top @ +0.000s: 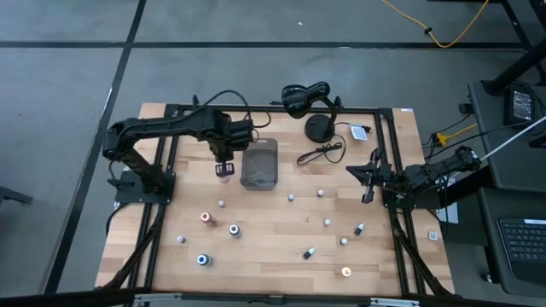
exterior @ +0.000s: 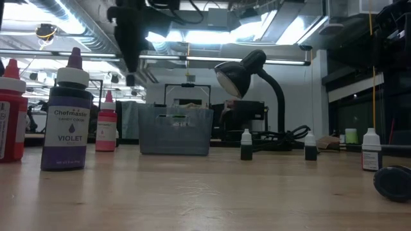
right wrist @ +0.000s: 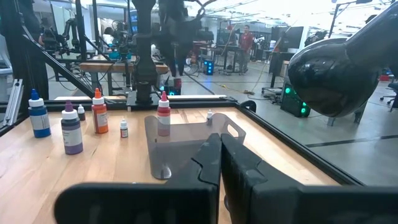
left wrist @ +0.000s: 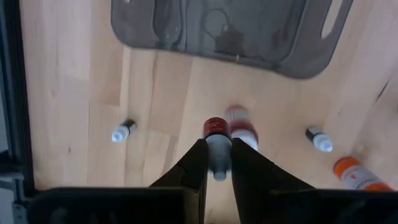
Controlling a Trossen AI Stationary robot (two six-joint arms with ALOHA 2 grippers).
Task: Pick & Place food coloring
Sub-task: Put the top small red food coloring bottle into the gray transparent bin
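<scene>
My left gripper [top: 223, 159] hangs over the table just left of the gray tray [top: 260, 164], shut on a small food coloring bottle with a dark red body [left wrist: 214, 127]. Under it, a pink-capped bottle [left wrist: 239, 123] stands on its base on the wood; it also shows beside the tray [right wrist: 163, 115]. Several more bottles [top: 206, 217] stand or lie scattered over the near half of the table. My right gripper [top: 369, 177] waits shut at the right edge, touching nothing. My left gripper pinches the bottle's white cap [left wrist: 217, 155] between its two fingers [left wrist: 198, 167]. The fingers come from above, pointing down, and lie along the bottle. Its dark red end sticks out past the fingertips, and the bottle is lifted clear of the table.
A black lamp with a round base [top: 320, 128] and cable stands behind the tray at the far edge. In the low view, a violet bottle [exterior: 69, 122] and a red one [exterior: 9, 119] stand close to the camera. Bare wood lies between the tray and the scattered bottles.
</scene>
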